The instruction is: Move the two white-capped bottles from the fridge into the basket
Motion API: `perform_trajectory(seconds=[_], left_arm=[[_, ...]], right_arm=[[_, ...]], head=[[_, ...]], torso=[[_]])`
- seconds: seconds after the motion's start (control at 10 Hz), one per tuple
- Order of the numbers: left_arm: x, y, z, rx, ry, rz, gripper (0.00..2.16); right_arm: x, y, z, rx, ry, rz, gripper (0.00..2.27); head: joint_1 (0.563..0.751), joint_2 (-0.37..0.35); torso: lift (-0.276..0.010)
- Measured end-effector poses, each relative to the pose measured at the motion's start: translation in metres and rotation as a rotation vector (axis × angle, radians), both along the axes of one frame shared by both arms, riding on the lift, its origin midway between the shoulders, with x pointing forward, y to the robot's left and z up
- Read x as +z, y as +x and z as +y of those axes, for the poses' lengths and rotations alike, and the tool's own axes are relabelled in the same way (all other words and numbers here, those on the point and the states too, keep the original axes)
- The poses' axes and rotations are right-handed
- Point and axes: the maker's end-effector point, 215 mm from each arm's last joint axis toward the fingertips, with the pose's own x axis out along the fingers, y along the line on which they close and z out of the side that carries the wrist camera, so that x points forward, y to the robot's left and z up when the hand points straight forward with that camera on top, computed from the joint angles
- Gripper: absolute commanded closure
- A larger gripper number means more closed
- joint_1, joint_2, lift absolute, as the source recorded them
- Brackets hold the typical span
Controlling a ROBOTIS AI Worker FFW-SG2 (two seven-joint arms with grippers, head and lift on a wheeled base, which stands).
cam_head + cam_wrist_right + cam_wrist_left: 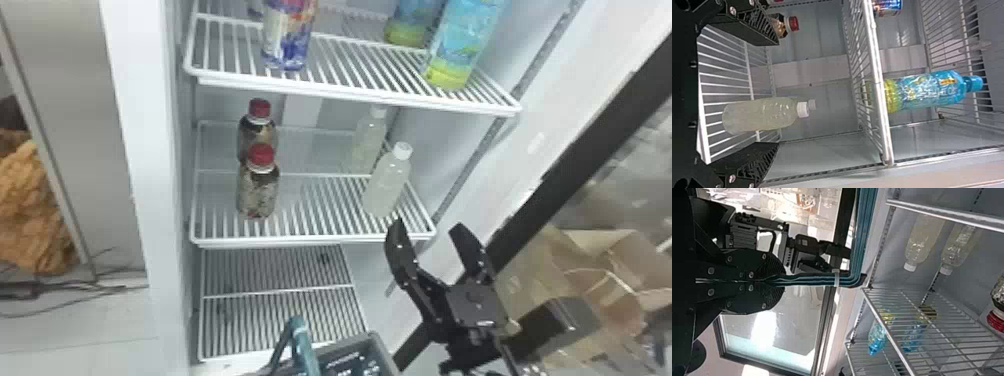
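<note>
- Your right gripper [428, 229] is holding its jaws wide near the front bottle [387, 187].
- Your left gripper [774, 281], jaws narrow, is gripping the basket handle [864, 227].

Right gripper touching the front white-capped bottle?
Apart. The right wrist view shows the right gripper open short of the front bottle, a gap between them.

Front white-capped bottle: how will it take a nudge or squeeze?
Tall and narrow, the bottle may tip if nudged. It looks filled with pale liquid, so probably hefty. Smooth and plastic-looking, it likely gives slightly.
</note>
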Motion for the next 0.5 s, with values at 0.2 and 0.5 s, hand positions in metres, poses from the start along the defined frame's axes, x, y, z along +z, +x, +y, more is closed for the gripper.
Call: perform_trajectory(seconds=[0.2,0.5], left_arm=[[0.001,0.000,-0.001,-0.003,-0.001,-0.002,1.12],[0.001,0.001,-0.001,-0.002,-0.001,-0.003,1.12]], right_arm=[[-0.012,0.011,-0.001,0.001,-0.011,0.010,0.14],[-0.025,0.024,-0.004,0.000,-0.020,0.027,0.14]], head=[[0.695,-0.350],[0.695,-0.350]], torso=[[-0.260],[-0.260]])
